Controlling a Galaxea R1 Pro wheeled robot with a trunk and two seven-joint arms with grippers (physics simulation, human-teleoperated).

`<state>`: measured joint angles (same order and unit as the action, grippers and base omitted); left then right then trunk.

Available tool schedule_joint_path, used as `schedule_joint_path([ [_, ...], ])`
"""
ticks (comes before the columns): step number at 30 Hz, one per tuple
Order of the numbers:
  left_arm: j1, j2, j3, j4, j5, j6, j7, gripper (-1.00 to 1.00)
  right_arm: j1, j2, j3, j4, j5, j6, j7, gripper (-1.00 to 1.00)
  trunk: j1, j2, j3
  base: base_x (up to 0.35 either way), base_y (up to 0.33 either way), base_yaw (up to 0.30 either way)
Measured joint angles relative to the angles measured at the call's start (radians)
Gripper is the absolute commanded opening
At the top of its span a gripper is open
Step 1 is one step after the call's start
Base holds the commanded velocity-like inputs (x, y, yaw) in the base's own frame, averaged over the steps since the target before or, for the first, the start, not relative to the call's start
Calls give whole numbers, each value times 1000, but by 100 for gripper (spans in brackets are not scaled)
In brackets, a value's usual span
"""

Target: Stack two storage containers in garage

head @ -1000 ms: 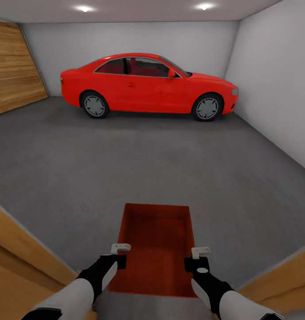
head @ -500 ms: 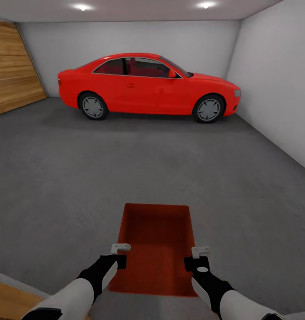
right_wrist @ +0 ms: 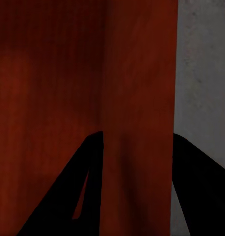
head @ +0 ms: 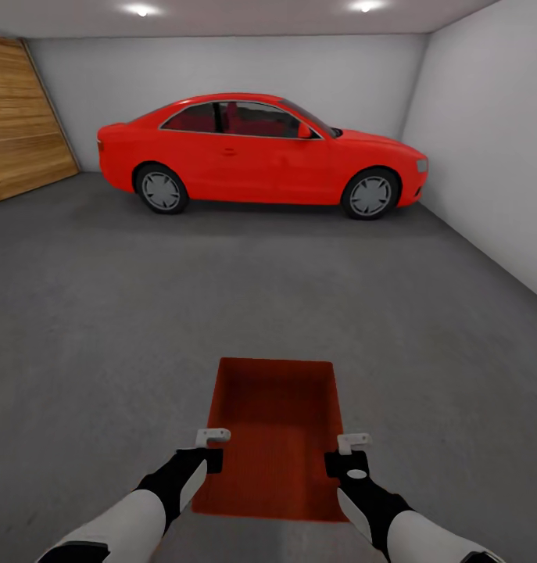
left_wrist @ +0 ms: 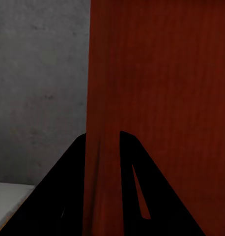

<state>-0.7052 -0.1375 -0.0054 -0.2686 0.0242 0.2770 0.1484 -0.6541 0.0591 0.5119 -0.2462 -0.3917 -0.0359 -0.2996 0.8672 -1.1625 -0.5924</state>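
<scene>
- You hold one storage container (head: pixel 274 438) above the grey concrete floor (head: pixel 104 328), inside the garage.
- Left gripper (head: pixel 212 435): closed on the container's left wall.
- Right gripper (head: pixel 353 442): closed on its right wall.
- A red car (head: pixel 256 152) stands well ahead.

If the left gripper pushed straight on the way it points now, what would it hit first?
Probably nothing new: the left gripper already straddles the storage container's side wall, so it would slide along that wall. Beyond lies grey concrete floor; the red car stands far ahead.
</scene>
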Motion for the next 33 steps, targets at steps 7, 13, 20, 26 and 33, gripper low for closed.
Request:
schedule_joint_path([
  [7,0,0,0,0,0,0,0,-100,0,0,-2,1,2,0,0,-100,0,0,0,322,0,0],
  [13,0,-1,2,0,-3,0,0,-100,0,0,-3,1,4,0,1,-100,0,0,0,322,0,0],
  [20,0,-1,1,0,-2,-1,0,-100,0,0,-4,-1,5,0,0,-100,0,0,0,322,0,0],
  [26,0,-1,1,0,-1,-1,0,-100,0,0,-3,0,4,0,0,-100,0,0,0,322,0,0],
  [33,0,-1,2,0,-3,0,0,-100,0,0,-3,0,4,0,0,-100,0,0,0,322,0,0],
])
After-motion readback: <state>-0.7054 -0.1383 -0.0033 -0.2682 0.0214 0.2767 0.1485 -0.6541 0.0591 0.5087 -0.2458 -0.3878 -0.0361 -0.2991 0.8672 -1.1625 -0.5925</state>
